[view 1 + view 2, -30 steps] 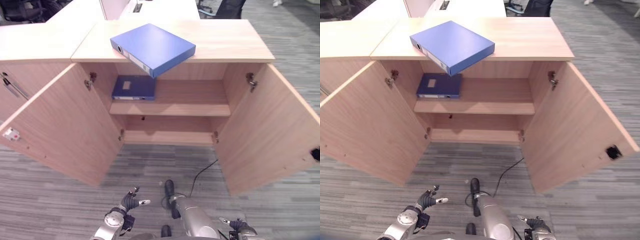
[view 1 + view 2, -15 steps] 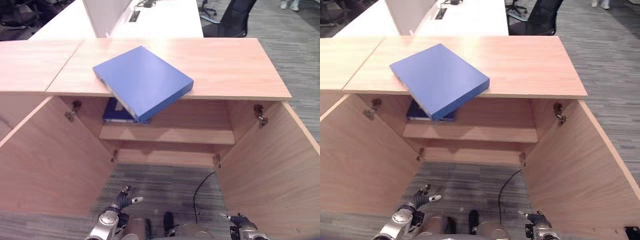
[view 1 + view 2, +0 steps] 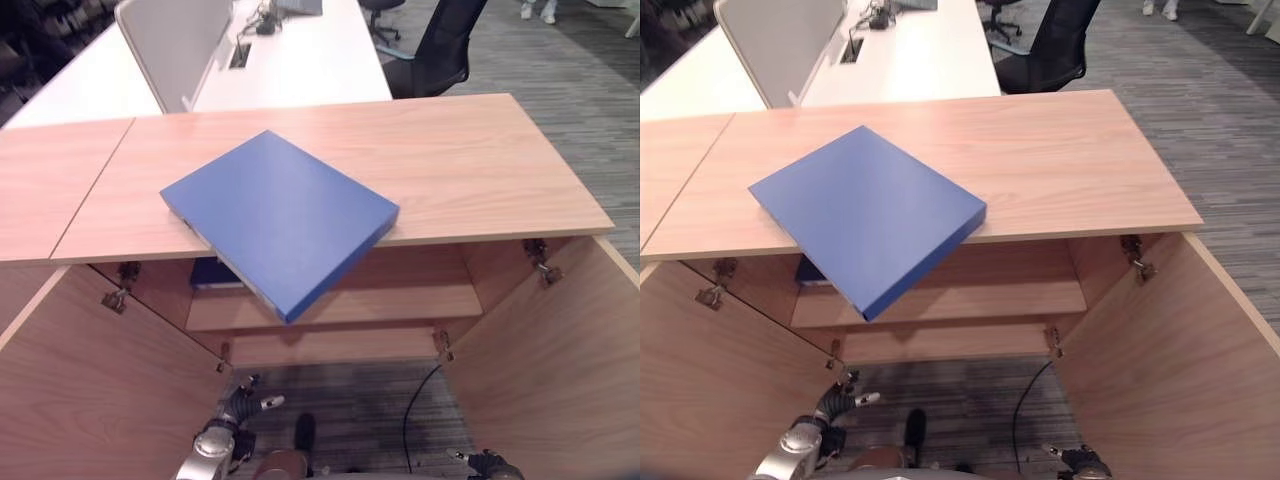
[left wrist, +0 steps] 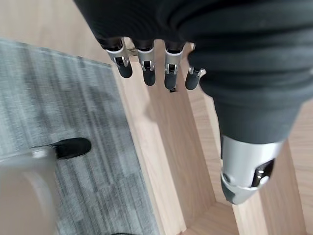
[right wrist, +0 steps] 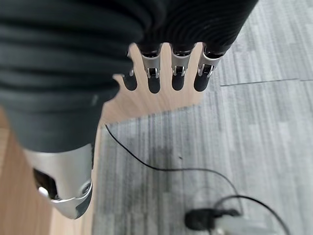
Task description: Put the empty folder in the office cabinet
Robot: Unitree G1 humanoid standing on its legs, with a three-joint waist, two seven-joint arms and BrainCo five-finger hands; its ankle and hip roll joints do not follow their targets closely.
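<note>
Both hands low, fingers relaxed, empty; blue folder (image 3: pixel 282 217) overhangs cabinet top (image 3: pixel 470 170).

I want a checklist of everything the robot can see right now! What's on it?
Surface: wooden cabinet top, one corner of the folder overhanging its front edge.
Job's things: blue folder lying flat on top; cabinet with both doors open.
Clutter: a second blue folder on the inside shelf.
Hands: left hand low by the floor, fingers relaxed, holding nothing; right hand the same.
Cables: a black one on the carpet, more on the white desk.
Surroundings: white desk, black office chair, grey carpet.
</note>
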